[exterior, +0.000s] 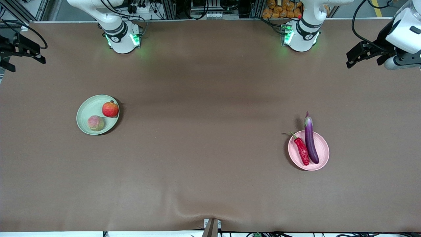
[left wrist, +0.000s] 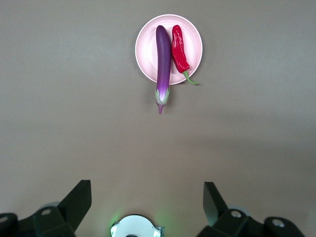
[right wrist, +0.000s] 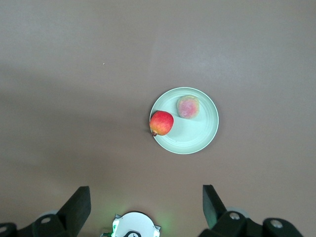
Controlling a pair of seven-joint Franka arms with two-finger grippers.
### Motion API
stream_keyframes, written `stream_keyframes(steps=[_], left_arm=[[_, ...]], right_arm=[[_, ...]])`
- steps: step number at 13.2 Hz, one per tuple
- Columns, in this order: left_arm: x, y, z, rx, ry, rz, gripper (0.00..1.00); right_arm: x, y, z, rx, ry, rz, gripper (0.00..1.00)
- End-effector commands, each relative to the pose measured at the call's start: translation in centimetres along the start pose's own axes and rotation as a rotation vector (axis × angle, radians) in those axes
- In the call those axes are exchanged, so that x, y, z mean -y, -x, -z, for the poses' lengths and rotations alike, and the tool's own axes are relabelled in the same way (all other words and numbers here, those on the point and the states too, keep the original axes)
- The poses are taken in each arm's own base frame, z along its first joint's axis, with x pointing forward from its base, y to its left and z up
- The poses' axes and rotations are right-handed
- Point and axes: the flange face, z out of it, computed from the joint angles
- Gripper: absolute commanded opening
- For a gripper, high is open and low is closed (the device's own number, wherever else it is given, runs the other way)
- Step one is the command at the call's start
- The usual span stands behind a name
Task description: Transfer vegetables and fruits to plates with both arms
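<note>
- The eggplant [exterior: 310,140] and chili [exterior: 301,150] lie side by side on the pink plate [exterior: 324,151], toward the left arm's end of the table [exterior: 210,131]; the eggplant's cap overhangs the rim at 12 o'clock
- The pomegranate [exterior: 110,109] and peach [exterior: 95,122] sit on the green plate [exterior: 86,112]
- The left end effector [exterior: 357,56] and right end effector [exterior: 24,49] hang high at the table's ends, fingers apart, holding nothing
</note>
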Motion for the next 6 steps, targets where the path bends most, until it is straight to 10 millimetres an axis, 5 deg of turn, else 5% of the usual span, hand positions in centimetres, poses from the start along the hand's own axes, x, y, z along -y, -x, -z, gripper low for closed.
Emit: stream_keyframes(steps=[1, 6], left_arm=[[0.17, 0.12, 0.53, 0.013, -0.002, -0.017, 1.00], [0.09, 0.21, 0.48, 0.019, -0.002, -0.018, 1.00]], right_arm=[[-0.24, -0.09, 0.41, 0.011, 0.018, 0.000, 1.00], [-0.93, 0.07, 0.22, 0.016, 0.009, -0.013, 1.00]])
